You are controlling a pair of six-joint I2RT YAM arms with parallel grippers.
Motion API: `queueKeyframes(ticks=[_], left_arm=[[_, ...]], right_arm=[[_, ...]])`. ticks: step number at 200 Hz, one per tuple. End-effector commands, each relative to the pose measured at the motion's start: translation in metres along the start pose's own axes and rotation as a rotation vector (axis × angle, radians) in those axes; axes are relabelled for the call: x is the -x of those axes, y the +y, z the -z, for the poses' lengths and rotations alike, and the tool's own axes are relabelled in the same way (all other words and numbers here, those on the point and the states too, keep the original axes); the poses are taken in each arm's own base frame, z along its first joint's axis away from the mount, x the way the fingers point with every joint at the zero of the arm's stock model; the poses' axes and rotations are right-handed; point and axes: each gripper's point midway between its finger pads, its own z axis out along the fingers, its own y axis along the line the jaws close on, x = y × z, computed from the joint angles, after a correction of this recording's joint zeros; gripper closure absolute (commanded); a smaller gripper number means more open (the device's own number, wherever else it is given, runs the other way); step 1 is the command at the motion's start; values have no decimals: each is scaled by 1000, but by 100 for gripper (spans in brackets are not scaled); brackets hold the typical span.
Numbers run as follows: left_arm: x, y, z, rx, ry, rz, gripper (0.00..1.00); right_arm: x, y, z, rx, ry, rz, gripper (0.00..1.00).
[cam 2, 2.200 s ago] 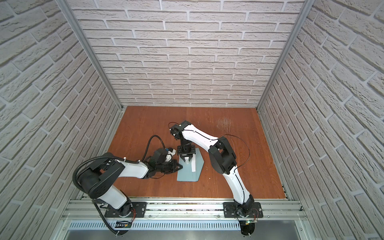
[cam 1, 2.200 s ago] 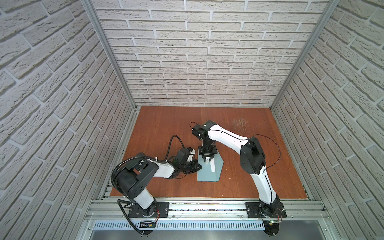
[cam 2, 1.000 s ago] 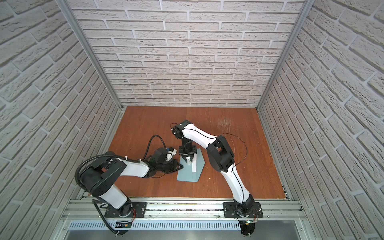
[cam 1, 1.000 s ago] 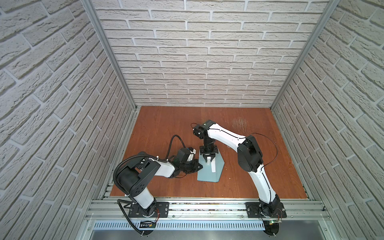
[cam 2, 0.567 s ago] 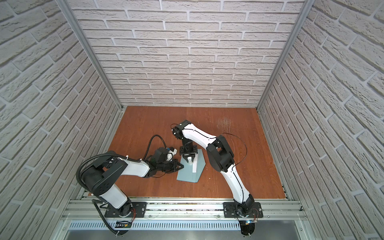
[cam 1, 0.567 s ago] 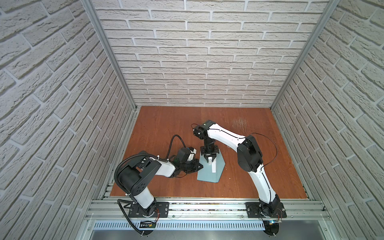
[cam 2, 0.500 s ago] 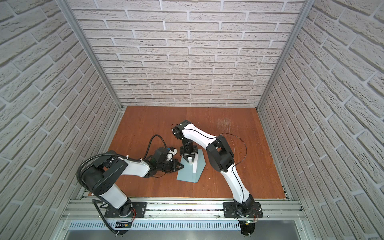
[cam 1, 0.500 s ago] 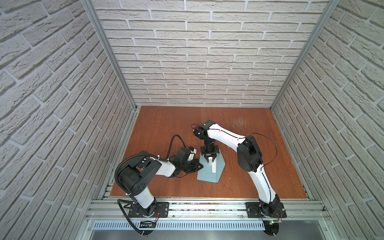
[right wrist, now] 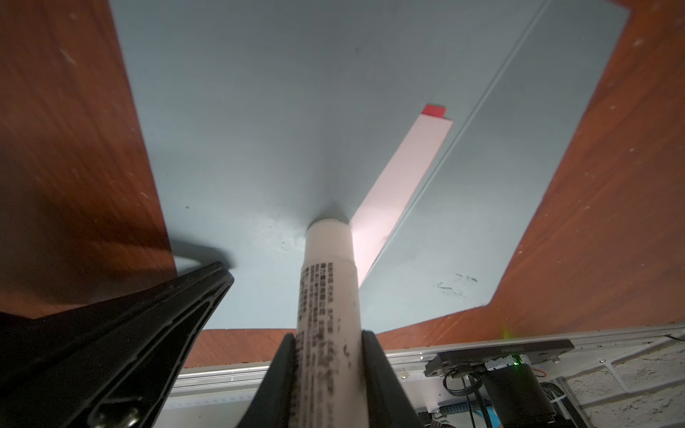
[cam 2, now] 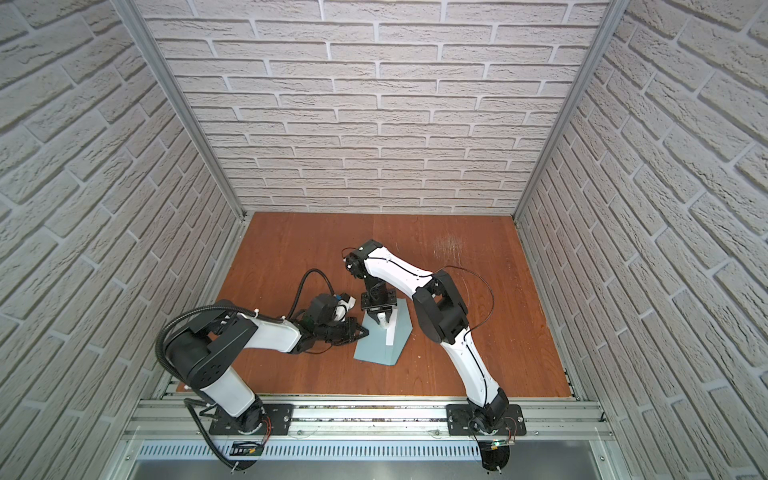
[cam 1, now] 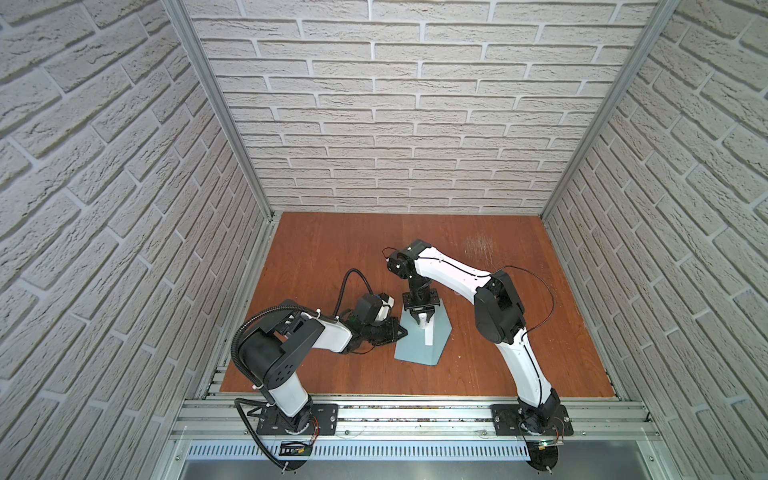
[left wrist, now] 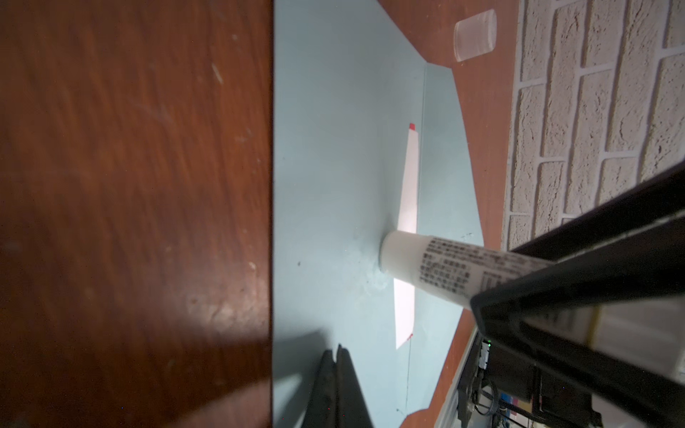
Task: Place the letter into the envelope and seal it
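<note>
The light blue envelope (cam 1: 419,348) (cam 2: 379,347) lies flat on the wooden table, flap open. A narrow pale strip of the letter (cam 1: 429,335) (right wrist: 404,174) with a red corner shows at the pocket's mouth; the rest is hidden inside. My right gripper (right wrist: 328,341) (cam 1: 422,312) is shut on a white glue stick (right wrist: 328,281) (left wrist: 426,266), whose tip presses on the envelope (right wrist: 259,111) beside the letter (left wrist: 409,178). My left gripper (left wrist: 338,350) (cam 2: 363,332) is shut, with its tips resting on the envelope (left wrist: 333,148) near its left edge.
A small translucent cap (left wrist: 475,35) lies on the table beyond the envelope's flap. Brick walls enclose the table on three sides. An aluminium rail (cam 1: 395,409) runs along the front edge, carrying both arm bases.
The right arm's elbow has swung slightly left while the glue stick stays on the envelope. The left gripper has moved slightly right.
</note>
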Motion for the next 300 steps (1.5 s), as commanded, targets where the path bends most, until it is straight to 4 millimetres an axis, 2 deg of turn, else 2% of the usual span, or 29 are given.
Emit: queueKeyframes(ticks=[1,52,123,225,300], left_arm=[[-26,50,0,176,73,84,100],[-27,49,-1,175,77,81,100],[-27,47,-1,171,76,79,100],[-28,48,-2,173,81,80,100],[-28,49,-2,173,83,79,100]], right_arm=[[-8,-16,26,-14,-64,-1,95],[-11,-2,36,51,-77,15,95],[-7,22,19,67,-37,48,95],[-3,27,6,62,-8,49,95],[3,15,-23,-14,45,29,95]])
